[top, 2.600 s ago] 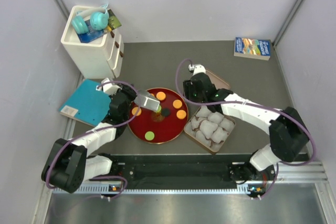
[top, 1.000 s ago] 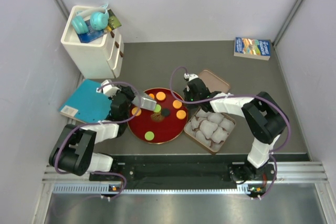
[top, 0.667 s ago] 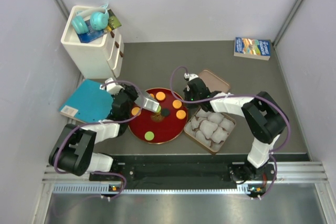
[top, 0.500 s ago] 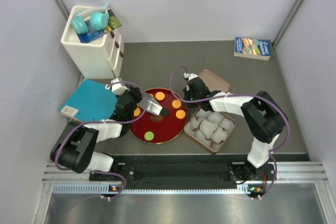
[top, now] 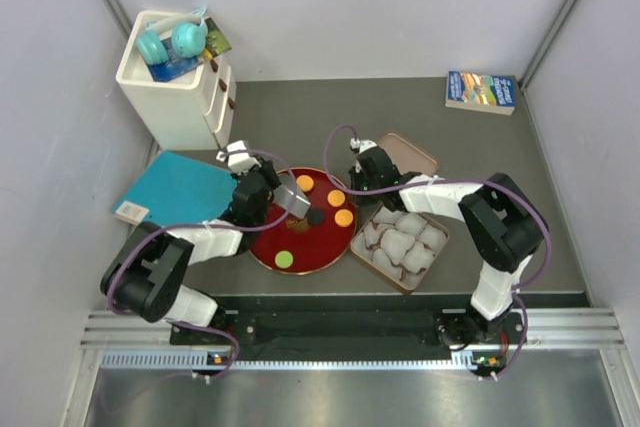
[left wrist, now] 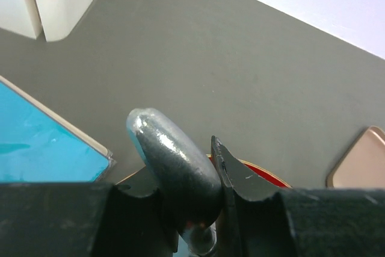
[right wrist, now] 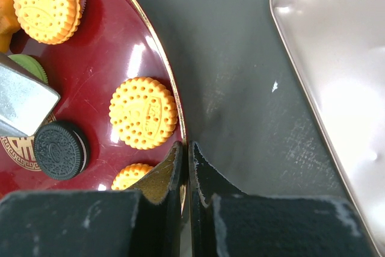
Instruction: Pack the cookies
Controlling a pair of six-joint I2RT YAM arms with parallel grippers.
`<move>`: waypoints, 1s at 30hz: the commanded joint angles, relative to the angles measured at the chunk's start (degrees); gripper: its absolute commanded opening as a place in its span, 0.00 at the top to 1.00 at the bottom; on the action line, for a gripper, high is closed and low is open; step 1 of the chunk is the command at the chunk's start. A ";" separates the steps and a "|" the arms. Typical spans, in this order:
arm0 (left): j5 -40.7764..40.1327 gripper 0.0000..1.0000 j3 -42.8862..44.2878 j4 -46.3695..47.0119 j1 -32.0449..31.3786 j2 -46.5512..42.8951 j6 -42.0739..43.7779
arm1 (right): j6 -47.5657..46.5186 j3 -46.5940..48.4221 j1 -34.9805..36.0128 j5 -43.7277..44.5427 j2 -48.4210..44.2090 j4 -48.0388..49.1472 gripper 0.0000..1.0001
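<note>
My left gripper (left wrist: 183, 180) is clamped on a shiny grey metal tool (left wrist: 163, 142). The cookies (right wrist: 143, 112), flat dotted orange rounds plus two green and one black, lie on the dark-red round plate (right wrist: 123, 46). My right gripper (right wrist: 185, 167) has its fingers pressed together at that plate's rim.

The left arm (top: 190, 247) reached forward from its base, elbow bent out to the left, forearm angled inward to the right; its wrist was rolled so the left gripper (left wrist: 185, 173) pointed right and slightly down; its jaws were nearly closed, clamped on the rounded handle of a silver tool (left wrist: 171, 151). The right arm (top: 470, 197) rose from its base, folded at the elbow and stretched leftward, low; the right gripper (right wrist: 187, 161) pointed down with its fingertips pressed together, only a thin slit between them.
</note>
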 commanded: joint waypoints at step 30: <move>9.61 1.00 -7.34 21.65 -4.37 10.99 -9.81 | 0.83 2.34 0.15 -4.61 2.79 1.28 1.00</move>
